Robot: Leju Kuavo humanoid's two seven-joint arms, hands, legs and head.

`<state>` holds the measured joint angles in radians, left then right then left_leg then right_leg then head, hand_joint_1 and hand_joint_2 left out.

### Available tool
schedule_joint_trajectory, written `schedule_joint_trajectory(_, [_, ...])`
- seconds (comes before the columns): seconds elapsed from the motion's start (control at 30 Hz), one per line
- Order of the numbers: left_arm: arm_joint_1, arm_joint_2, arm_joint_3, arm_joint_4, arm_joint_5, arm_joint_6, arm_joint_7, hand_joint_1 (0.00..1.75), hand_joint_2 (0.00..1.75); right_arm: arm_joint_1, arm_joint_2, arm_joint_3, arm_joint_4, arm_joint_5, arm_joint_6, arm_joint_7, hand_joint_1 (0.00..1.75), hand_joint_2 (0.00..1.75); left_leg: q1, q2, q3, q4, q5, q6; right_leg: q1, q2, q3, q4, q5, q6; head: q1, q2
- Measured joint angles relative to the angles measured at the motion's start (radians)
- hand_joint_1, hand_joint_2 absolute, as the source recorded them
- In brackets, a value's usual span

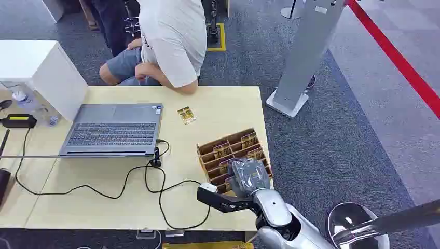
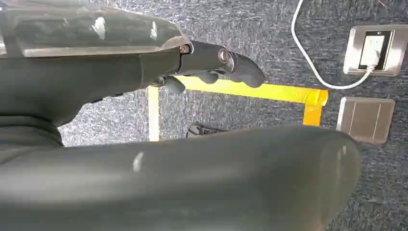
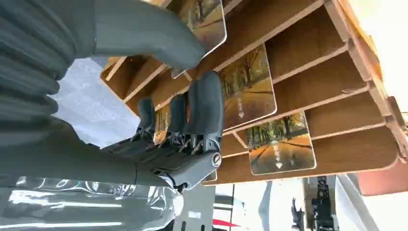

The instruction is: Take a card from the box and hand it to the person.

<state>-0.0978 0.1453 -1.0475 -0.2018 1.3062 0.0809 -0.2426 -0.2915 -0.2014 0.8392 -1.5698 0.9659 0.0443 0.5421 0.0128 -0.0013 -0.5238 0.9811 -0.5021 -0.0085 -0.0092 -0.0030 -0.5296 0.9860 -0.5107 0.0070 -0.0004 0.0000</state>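
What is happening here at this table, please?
The robot's right hand is down at the wooden card box, its fingers against a card in a slot, not yet lifted out. A person sits across the table. Another card lies beside the laptop.

The box (image 1: 233,155) stands at the lower right of the table (image 1: 223,104), its slots open from above, with the right hand (image 1: 249,176) over its near end. Left of it a black cable (image 1: 129,181) loops across; a laptop (image 1: 114,129) blocks the centre-left. Bare tabletop lies between the box and the person (image 1: 171,41), except for one loose card (image 1: 186,114).
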Motion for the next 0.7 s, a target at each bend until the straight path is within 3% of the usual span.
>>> schedule_joint_trajectory(0.7, [0.0, 0.0, 0.0, 0.0, 0.0, -0.002, 0.0, 0.0, 0.0, 0.01, -0.004, 0.0, 0.01, -0.024, 0.001, 0.0, 1.03, 1.75, 0.0, 0.0, 0.0, 0.0, 0.0, 0.0, 0.0, 0.0, 0.0, 0.0, 0.0, 0.0, 0.0, 0.0])
